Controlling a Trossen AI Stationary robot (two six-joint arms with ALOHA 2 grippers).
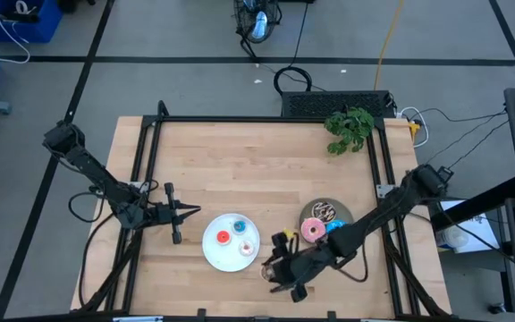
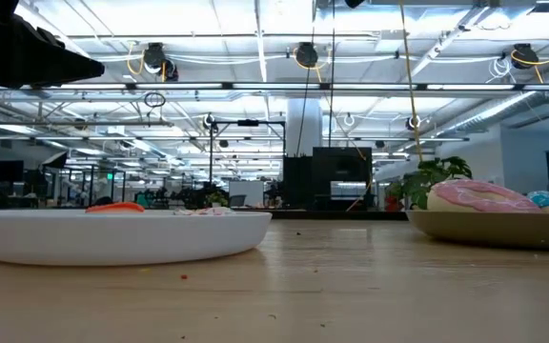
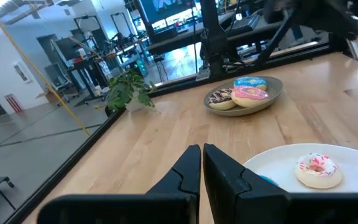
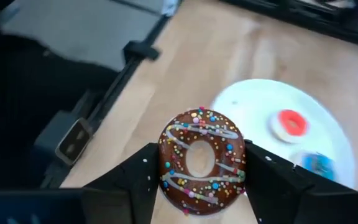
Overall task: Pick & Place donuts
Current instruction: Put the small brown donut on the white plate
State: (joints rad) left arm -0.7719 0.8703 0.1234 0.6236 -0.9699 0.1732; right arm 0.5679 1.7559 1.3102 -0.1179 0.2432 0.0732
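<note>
My right gripper [image 1: 275, 268] sits by the near edge, just right of the white plate [image 1: 215, 255], and is shut on a brown mini donut with coloured sprinkles [image 4: 202, 163]. The white plate carries red [image 1: 223, 237], blue [image 1: 239, 227] and white [image 1: 246, 246] mini donuts. A grey plate [image 1: 342, 212] holds the chocolate [image 1: 323, 211], pink [image 1: 312, 231] and blue [image 1: 333, 225] larger donuts. My left gripper [image 1: 184, 213] is shut and hovers left of the white plate, its fingers [image 3: 191, 171] pointing toward it. My right gripper pinches the brown mini donut between its two fingers [image 4: 143, 177], one on each side of the ring's outer rim [image 4: 166, 163]. The fingers come from the table's right, slanting down. The sprinkled face is turned toward the wrist camera, and the table shows well beyond it.
A potted green plant [image 1: 349, 128] stands at the far right corner. Black frame rails [image 1: 266, 119] run along the table's far, left and right sides. Bare wood [image 1: 257, 170] lies between the plates and the far rail.
</note>
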